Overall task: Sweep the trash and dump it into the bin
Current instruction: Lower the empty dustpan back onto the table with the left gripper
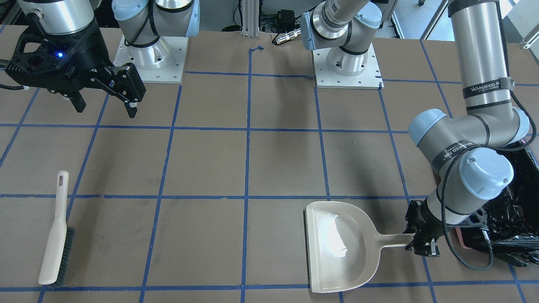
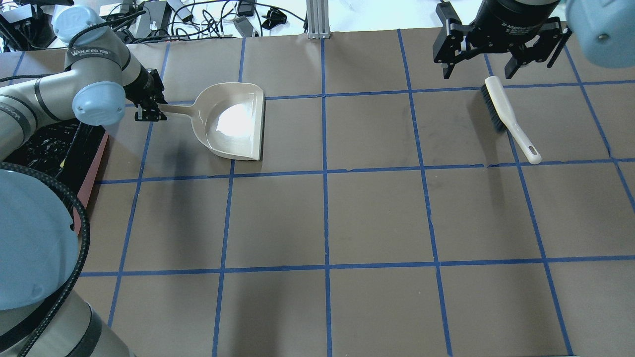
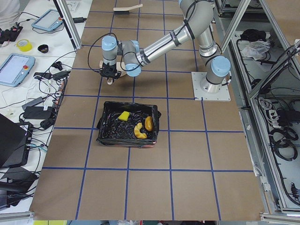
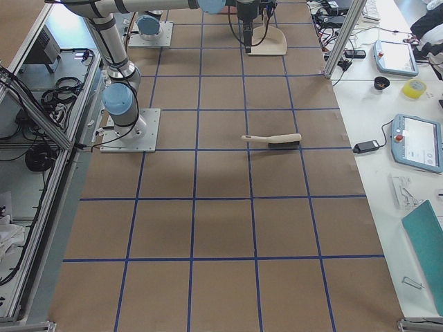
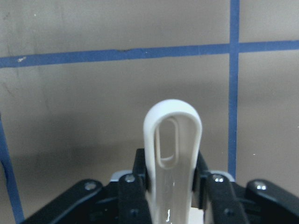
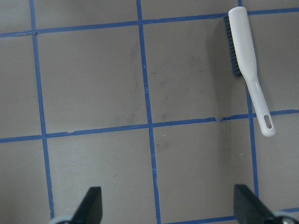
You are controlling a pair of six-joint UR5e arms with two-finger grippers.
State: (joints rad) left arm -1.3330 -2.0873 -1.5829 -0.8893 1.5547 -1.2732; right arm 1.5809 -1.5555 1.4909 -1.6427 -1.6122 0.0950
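The trash lies in the bin [image 3: 104,135], a pink box lined with a black bag: a yellow sponge [image 3: 123,116], a pale crescent slice [image 3: 139,131] and a golden-brown lump [image 3: 148,123]. The bin also shows in the overhead view [image 2: 93,163]. My left gripper [image 2: 149,110] is shut on the handle [image 5: 173,140] of the beige dustpan [image 2: 233,121], which lies empty on the table beside the bin. My right gripper [image 2: 476,74] is open and empty, above the table near the brush [image 2: 508,119].
The white brush with dark bristles [image 1: 54,240] lies flat on the table, far from the dustpan [image 1: 337,248]. Blue tape lines mark a grid on the brown table [image 2: 327,218]. Both arm bases [image 1: 151,63] stand at the robot's edge.
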